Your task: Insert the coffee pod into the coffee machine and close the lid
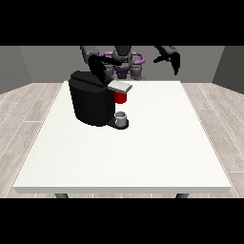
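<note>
A black coffee machine (90,102) stands on the white table (143,152), left of centre. Its grey lid (119,86) lies nearly flat over the red pod holder (120,97). A small grey cup (121,119) sits on the machine's base. No loose coffee pod shows. The hand at the view's left (98,70) rests over the machine's top, just behind the lid, fingers pointing down at it. The hand at the view's right (170,57) hangs raised above the table's far edge, fingers relaxed, holding nothing.
The robot's torso (123,62) stands behind the far edge of the table. A wooden floor (28,109) surrounds the table, with grey walls behind.
</note>
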Robot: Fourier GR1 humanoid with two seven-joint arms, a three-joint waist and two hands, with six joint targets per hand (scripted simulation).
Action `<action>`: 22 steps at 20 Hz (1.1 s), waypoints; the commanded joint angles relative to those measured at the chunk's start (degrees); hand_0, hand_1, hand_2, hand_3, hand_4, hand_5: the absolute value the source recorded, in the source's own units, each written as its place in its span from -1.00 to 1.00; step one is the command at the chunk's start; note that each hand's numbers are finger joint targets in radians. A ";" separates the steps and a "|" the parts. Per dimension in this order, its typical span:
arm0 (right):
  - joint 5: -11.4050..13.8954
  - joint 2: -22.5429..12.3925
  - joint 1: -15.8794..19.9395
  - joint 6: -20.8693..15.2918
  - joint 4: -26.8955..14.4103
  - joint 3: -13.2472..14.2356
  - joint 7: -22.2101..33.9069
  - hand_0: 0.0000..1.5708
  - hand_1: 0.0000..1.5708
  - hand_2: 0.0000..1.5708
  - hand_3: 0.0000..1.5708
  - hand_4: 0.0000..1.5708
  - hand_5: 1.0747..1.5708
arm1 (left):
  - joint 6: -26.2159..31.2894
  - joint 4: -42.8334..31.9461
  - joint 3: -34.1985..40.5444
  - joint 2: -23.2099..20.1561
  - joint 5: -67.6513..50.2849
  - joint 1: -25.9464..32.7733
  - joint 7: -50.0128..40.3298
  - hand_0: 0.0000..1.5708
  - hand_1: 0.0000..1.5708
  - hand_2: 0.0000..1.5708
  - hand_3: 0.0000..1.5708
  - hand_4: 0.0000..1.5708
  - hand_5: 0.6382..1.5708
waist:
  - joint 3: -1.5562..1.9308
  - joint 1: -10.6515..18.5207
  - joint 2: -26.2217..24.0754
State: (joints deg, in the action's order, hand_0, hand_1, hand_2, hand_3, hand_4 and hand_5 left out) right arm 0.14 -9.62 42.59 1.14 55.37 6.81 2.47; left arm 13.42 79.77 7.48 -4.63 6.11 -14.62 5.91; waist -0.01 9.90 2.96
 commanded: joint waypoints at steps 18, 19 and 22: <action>9.26 2.87 16.62 -2.47 -2.91 -6.60 3.76 -1.00 -1.00 -1.00 -1.00 -0.72 1.00 | 0.54 0.04 -2.23 -0.44 0.25 1.66 0.73 -1.00 -1.00 -1.00 -1.00 -0.57 1.00 | -0.01 4.10 2.48; 10.16 1.06 17.87 -4.19 -5.28 -5.09 1.06 -1.00 -1.00 -1.00 -1.00 -0.62 1.00 | 1.80 4.25 -2.89 -0.95 -0.86 -2.22 -3.54 -1.00 -1.00 -1.00 -1.00 -0.59 1.00 | 0.02 7.12 4.79; 10.33 0.37 24.32 -4.96 -5.38 -3.91 3.90 -1.00 -1.00 -1.00 -1.00 -0.69 1.00 | 1.35 2.10 -1.81 -1.28 -1.00 -3.48 0.95 -1.00 -1.00 -1.00 -1.00 -0.49 1.00 | -0.02 7.25 7.61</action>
State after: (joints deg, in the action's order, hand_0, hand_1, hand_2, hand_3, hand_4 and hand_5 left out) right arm 9.38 -7.75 61.28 -2.65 51.36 1.73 5.48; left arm 13.68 81.48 5.04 -5.23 6.46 -15.83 5.80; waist -0.01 15.10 7.63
